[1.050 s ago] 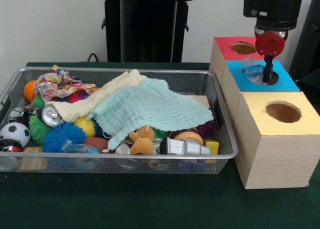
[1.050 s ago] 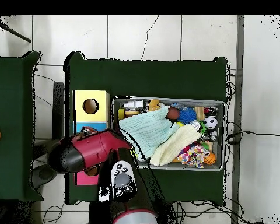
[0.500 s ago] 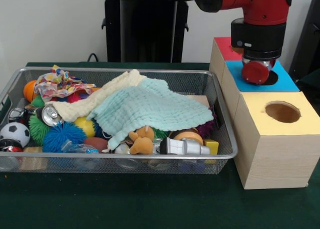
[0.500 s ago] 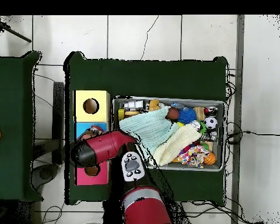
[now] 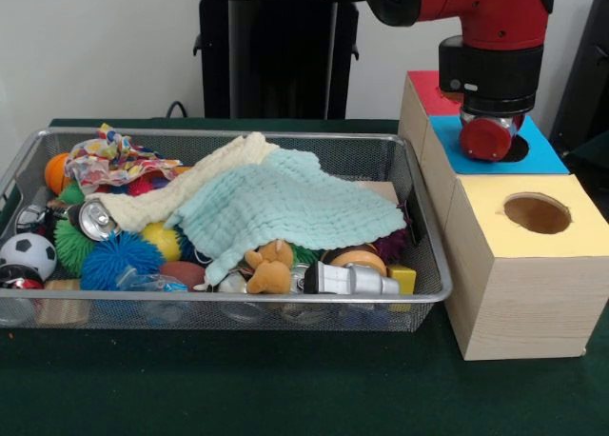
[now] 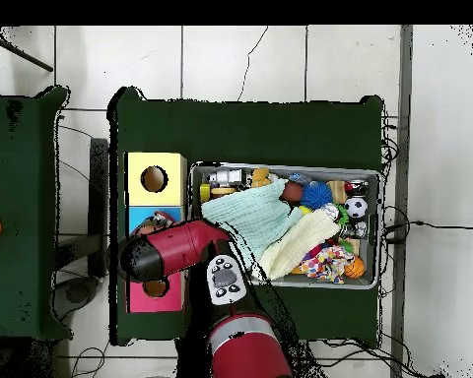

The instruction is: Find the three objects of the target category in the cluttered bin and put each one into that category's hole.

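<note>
Gripper [image 5: 488, 137] down at blue box [image 5: 544, 156] hole, finger state hidden, can't tell if holding anything. Looks like drop-off step. Next: lift clear, swing to bin [image 5: 228, 307], dig under green cloth [image 5: 285, 205] for remaining targets, none identifiable.

Glossy red, rounded arm shell [image 5: 476, 6] with a black cylindrical wrist collar [image 5: 487, 74] carrying small pale markings. Below the collar, a round red disc-shaped part [image 5: 487, 137]. From overhead, a fat red link [image 6: 176, 248] ending in a black cap, a grey-and-white oval button panel [image 6: 224, 281], and a red cylindrical base with a grey ring [image 6: 248, 356].
</note>
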`<action>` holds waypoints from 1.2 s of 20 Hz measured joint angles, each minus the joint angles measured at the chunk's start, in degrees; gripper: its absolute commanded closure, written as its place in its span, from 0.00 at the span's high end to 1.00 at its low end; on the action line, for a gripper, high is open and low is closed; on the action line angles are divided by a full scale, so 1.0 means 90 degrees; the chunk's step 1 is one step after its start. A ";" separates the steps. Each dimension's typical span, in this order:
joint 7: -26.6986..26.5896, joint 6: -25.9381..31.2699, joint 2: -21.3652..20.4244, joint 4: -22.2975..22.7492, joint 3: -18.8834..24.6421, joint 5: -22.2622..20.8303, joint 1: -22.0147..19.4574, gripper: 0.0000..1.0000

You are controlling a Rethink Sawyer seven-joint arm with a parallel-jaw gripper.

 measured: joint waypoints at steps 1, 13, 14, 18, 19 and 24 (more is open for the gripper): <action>0.0000 0.0017 -0.0004 0.0000 0.0000 -0.0001 0.0000 1.00; -0.0001 0.0727 -0.0556 0.0287 0.0171 0.0128 -0.0211 1.00; -0.0001 0.0885 -0.0706 0.0356 0.0171 0.0158 -0.0217 1.00; 0.0000 0.1308 -0.1122 0.0504 0.0175 0.0223 -0.0211 1.00; 0.0000 0.1375 -0.1199 0.0528 0.0173 0.0240 -0.0211 1.00; 0.0000 0.1562 -0.1559 0.0601 0.0169 0.0265 -0.0217 1.00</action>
